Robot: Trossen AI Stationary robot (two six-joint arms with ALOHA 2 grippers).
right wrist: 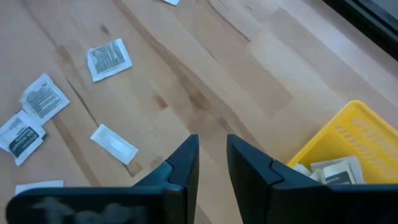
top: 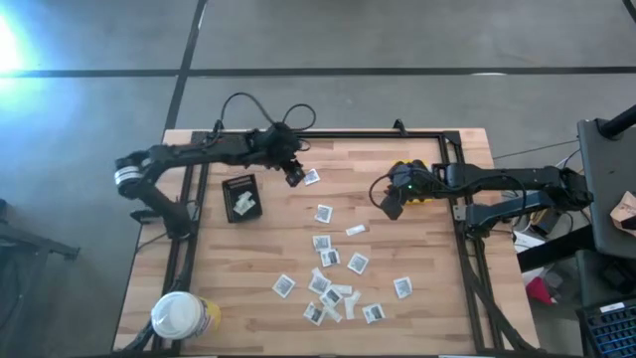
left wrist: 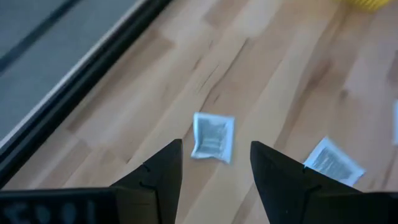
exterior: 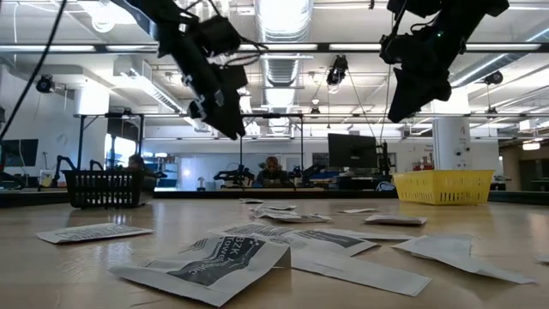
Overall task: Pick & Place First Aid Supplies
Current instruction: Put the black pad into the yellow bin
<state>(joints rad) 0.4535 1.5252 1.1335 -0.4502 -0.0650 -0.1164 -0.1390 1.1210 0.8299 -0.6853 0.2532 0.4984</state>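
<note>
The first aid supplies (top: 328, 268) are small flat white packets with grey centres, lying scattered on the wooden table's middle and near part. One packet (left wrist: 213, 137) lies on the wood near the far edge. My left gripper (left wrist: 216, 144) hovers open above it, slanting down, and touches nothing; in the high view my left gripper (top: 295, 177) is just left of this packet (top: 311, 177). My right gripper (right wrist: 211, 138) hangs in the air beside the yellow bin (right wrist: 348, 149), its fingers a narrow gap apart with nothing between them. Some packets (right wrist: 329, 169) lie in the bin.
A black tray (top: 240, 197) holding a white packet sits at the far left of the table. A round white-lidded yellow tub (top: 179, 316) stands at the near left corner. A black rail frame (top: 452, 149) runs along the table's edges. A narrow pale strip (right wrist: 114, 143) lies near the bin.
</note>
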